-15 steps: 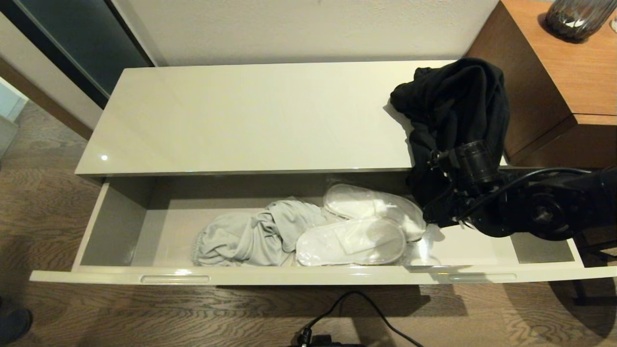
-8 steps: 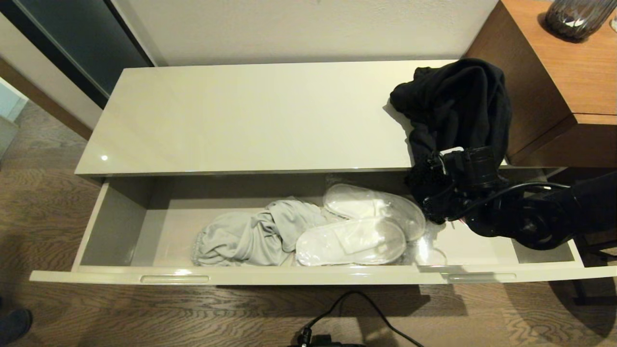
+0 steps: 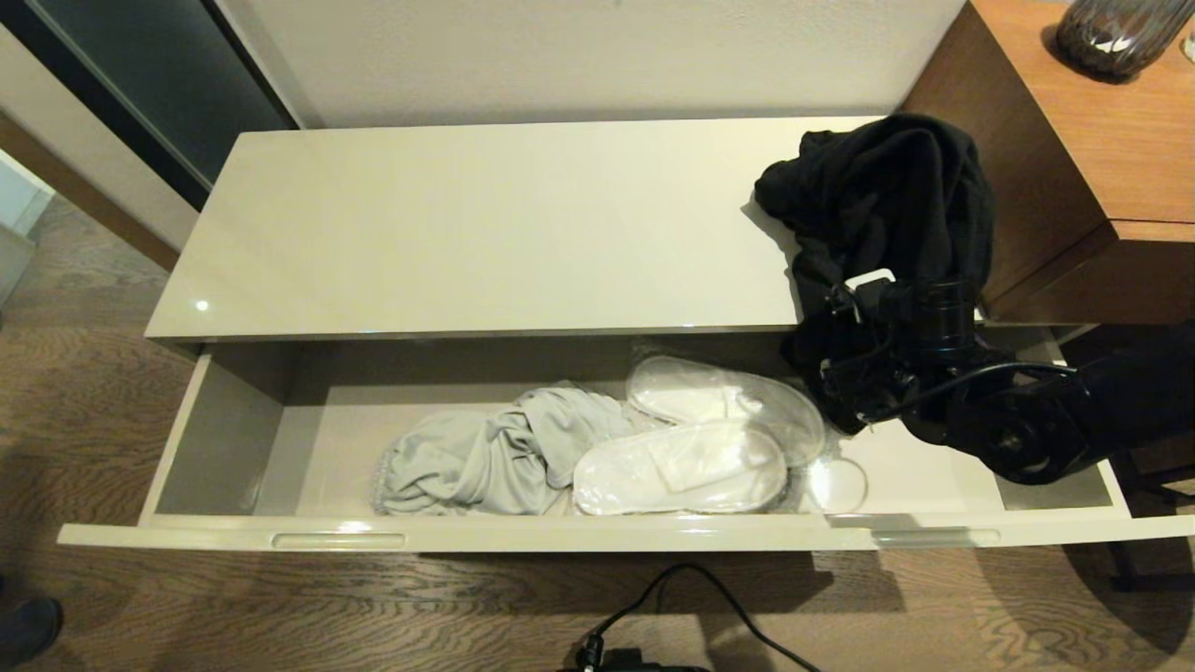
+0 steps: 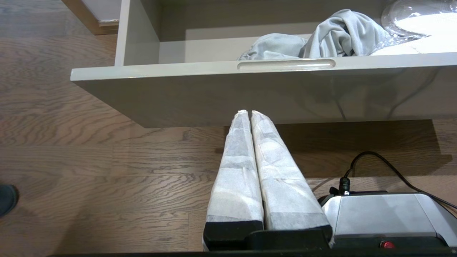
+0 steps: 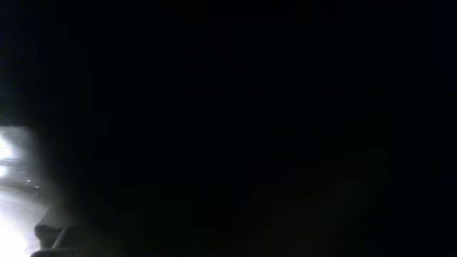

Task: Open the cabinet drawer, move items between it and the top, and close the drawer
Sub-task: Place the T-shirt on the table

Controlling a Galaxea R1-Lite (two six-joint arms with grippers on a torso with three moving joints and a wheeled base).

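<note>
The cabinet drawer [image 3: 579, 537] stands pulled out, with its front rim also in the left wrist view [image 4: 178, 89]. In it lie a light grey garment [image 3: 485, 457] [image 4: 321, 39] and two white slippers [image 3: 691, 467] in clear sleeves [image 4: 421, 21]. A black garment [image 3: 887, 196] sits on the right end of the top [image 3: 485, 224] and hangs over into the drawer. My right gripper [image 3: 854, 383] is buried in that hanging cloth, which darkens nearly the whole right wrist view. My left gripper [image 4: 247, 113] is shut and empty, low in front of the drawer front.
A taller brown wood unit [image 3: 1102, 159] with a dark vase [image 3: 1116, 33] stands right of the cabinet. A black cable [image 3: 672, 597] and my grey base [image 4: 385, 217] are on the wood floor before the drawer. A dark shoe [image 3: 23, 630] shows at the far left.
My right arm has shifted a little, its hand pressing deeper into the hanging black garment. The left arm and the things in the drawer have not moved.
</note>
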